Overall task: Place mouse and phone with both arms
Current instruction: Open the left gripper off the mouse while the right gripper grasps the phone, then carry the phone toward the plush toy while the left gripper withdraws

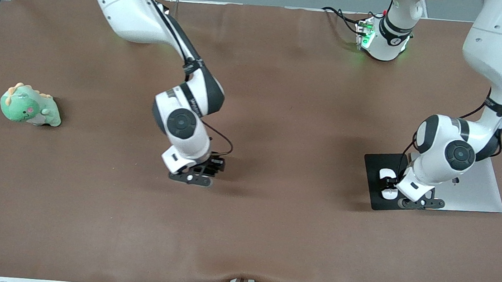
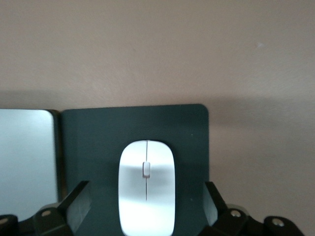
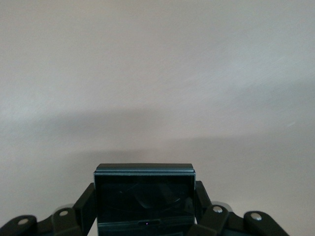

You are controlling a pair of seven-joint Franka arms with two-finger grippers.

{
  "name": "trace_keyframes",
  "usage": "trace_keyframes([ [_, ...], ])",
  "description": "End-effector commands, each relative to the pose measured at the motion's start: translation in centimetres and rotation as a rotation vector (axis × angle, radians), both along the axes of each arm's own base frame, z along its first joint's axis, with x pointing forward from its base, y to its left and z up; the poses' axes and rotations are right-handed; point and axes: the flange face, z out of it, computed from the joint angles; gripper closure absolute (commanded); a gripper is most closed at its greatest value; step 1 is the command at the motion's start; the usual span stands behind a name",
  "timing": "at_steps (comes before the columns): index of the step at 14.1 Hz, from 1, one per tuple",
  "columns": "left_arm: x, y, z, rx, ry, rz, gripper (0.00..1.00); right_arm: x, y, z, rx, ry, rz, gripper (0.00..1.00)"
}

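The white mouse lies flat on a black pad, apart from both fingers. My left gripper is open above it, both fingers well over the mouse. In the front view the mouse shows under the left gripper, toward the left arm's end of the table. The black glossy phone sits between the fingers of my right gripper, which is shut on its two sides. That right gripper hangs low over the middle of the brown table, the phone barely showing.
A silver flat slab lies against the black pad. A green plush dinosaur stands toward the right arm's end of the table. Cables lie by the left arm's base.
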Motion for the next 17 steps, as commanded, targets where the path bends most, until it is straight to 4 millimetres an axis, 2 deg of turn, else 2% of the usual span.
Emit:
trace_keyframes([
  [1, 1.0, -0.4, 7.0, 0.045, 0.01, 0.001, 0.0, 0.4, -4.0, 1.8, 0.004, 0.003, 0.012, 1.0],
  [4, 2.6, 0.3, 13.7, 0.072, 0.025, 0.02, 0.0, 2.1, -9.7, 2.3, 0.001, 0.005, -0.011, 1.0],
  [7, 2.3, -0.1, 19.1, 0.091, 0.059, 0.02, 0.0, 2.7, -16.5, 3.6, -0.002, 0.01, 0.012, 1.0],
  [10, 0.3, -0.9, 25.7, 0.099, 0.026, 0.022, 0.0, 1.5, -21.9, 4.2, -0.008, 0.03, 0.024, 1.0],
  [12, -1.5, -1.2, 29.2, 0.111, 0.01, 0.022, 0.0, 0.6, -26.7, 3.9, -0.013, 0.053, 0.044, 1.0],
  [14, -3.5, -2.3, 32.3, 0.093, 0.007, 0.002, 0.0, -0.9, -31.0, 3.0, -0.014, 0.081, 0.066, 1.0],
  [17, -6.4, -2.4, 36.2, 0.074, 0.014, 0.009, 0.0, -2.5, -35.5, 1.6, -0.01, 0.107, 0.057, 1.0],
])
